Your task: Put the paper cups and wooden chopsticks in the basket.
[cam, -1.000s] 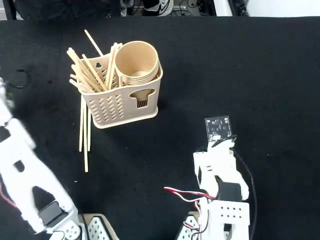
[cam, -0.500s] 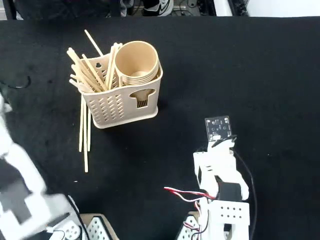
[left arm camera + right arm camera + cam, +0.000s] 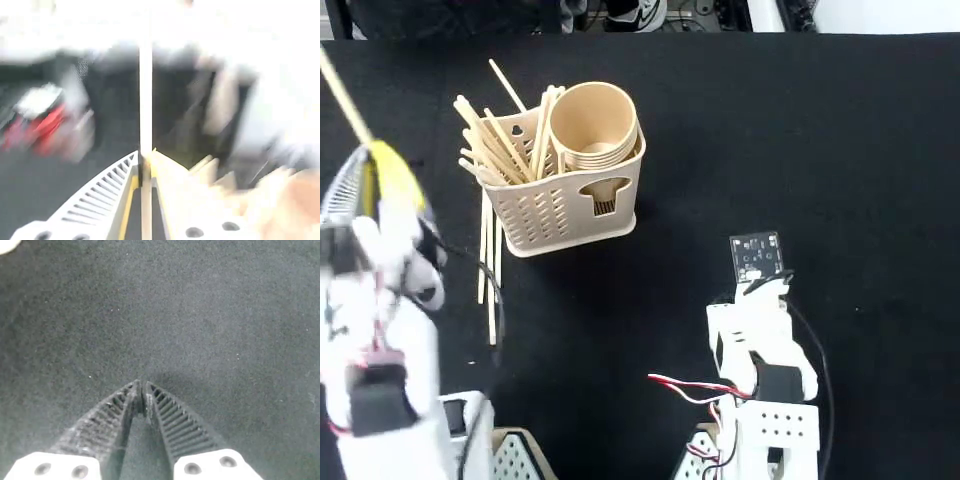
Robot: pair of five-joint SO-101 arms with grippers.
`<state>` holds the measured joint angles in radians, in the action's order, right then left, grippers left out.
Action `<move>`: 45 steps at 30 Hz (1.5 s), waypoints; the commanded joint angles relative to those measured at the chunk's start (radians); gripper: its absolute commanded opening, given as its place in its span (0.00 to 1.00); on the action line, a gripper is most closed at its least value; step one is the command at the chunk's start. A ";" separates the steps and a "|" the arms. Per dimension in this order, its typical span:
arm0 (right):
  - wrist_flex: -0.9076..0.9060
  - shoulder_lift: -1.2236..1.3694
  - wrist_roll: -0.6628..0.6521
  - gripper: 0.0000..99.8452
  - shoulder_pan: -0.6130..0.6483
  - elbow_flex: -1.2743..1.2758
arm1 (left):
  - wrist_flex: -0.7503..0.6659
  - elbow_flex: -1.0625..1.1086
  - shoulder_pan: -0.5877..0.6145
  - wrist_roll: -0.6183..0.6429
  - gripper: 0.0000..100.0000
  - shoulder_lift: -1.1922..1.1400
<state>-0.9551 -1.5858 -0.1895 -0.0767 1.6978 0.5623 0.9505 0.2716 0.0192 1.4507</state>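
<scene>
Left of the basket (image 3: 565, 205), clamping a single chopstick (image 3: 145, 100) tight in the left gripper (image 3: 145, 159), stick raised off the tabletop (image 3: 820, 150). Stacked inside the basket, paper cups (image 3: 595, 125), bundle of chopsticks (image 3: 495, 140) leaning alongside. Lying flat by the basket's left corner, loose chopsticks (image 3: 488, 275). Well right of the basket, right gripper (image 3: 141, 390) pinched closed on nothing

Beige perforated basket (image 3: 560, 212) — black table (image 3: 820, 150)
</scene>
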 commanded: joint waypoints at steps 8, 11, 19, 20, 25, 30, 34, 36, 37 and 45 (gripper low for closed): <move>-0.003 -0.010 -0.005 0.01 0.009 -0.002 | -0.476 0.274 -0.348 0.115 0.03 0.058; -0.003 -0.010 -0.005 0.01 0.009 -0.002 | -0.477 0.252 -0.332 0.115 0.03 -0.092; -0.003 -0.010 -0.005 0.01 0.009 -0.002 | -0.235 0.099 -0.274 0.292 0.22 -0.298; -0.003 -0.010 -0.005 0.01 0.009 -0.002 | -0.186 0.048 -0.263 0.293 0.22 -0.296; -0.003 -0.010 -0.005 0.01 0.011 -0.002 | 0.192 -0.298 -0.176 0.293 0.22 -0.265; -0.003 -0.010 -0.005 0.01 0.009 -0.002 | 0.391 -0.493 -0.120 0.293 0.22 -0.273; -0.003 -0.010 -0.005 0.01 0.009 -0.002 | 0.468 -0.578 -0.054 0.298 0.22 -0.281; -0.003 -0.010 -0.005 0.01 0.009 -0.002 | 0.482 -0.588 -0.041 0.295 0.22 -0.296; -0.003 -0.010 -0.005 0.01 0.009 -0.002 | 0.499 -0.593 -0.036 0.293 0.22 -0.315; -0.003 -0.010 -0.005 0.01 0.009 -0.002 | 0.893 -0.702 0.140 0.061 0.22 -0.626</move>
<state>-0.9551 -1.5858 -0.1895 -0.0767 1.6978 1.2896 0.3107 0.2731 0.2140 0.9735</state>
